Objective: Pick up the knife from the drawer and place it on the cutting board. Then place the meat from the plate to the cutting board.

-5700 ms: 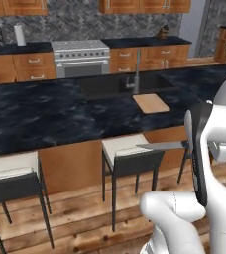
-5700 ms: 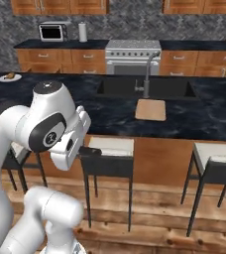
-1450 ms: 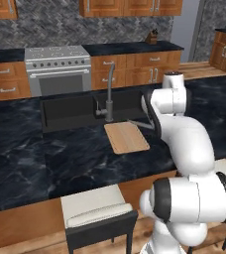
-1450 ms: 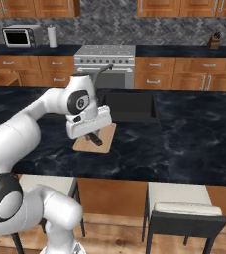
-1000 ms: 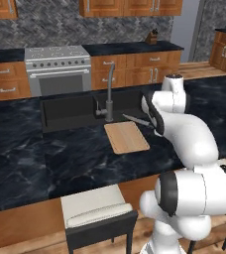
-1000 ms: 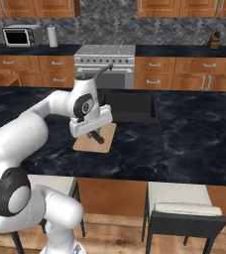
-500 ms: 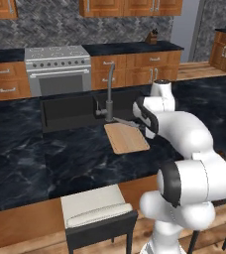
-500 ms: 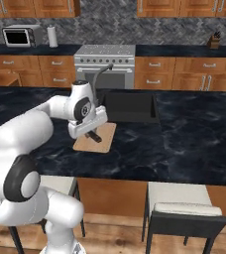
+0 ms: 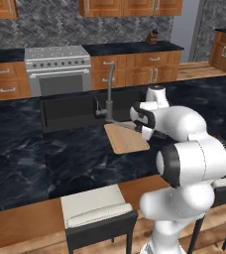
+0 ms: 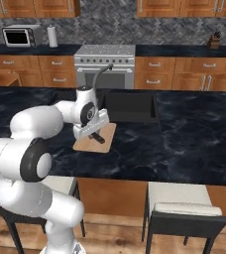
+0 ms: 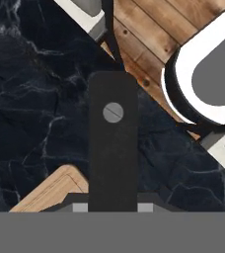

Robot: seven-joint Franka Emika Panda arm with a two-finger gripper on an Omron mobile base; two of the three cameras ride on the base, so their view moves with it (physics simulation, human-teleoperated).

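Gripper point(image 10: 96, 133) clamped on knife point(image 11: 112, 148), low over cutting board point(image 9: 126, 137), frame centre in left base view. Advice: lower flat, blade fully on board, then release.

light tan cutting board point(image 9: 126, 138), dark knife handle point(image 11: 113, 143), black white-veined marble counter point(image 9: 45, 158), reddish-brown cabinets point(image 10: 194, 74)

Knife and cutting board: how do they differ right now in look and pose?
The knife has a dark handle with a metal rivet and a slim grey blade; the cutting board is a light tan wooden rectangle with rounded corners. The knife is clamped in the gripper and held above the counter; the cutting board lies flat on the dark counter beside the sink. The knife is narrow, the cutting board broad. Both are by the sink.
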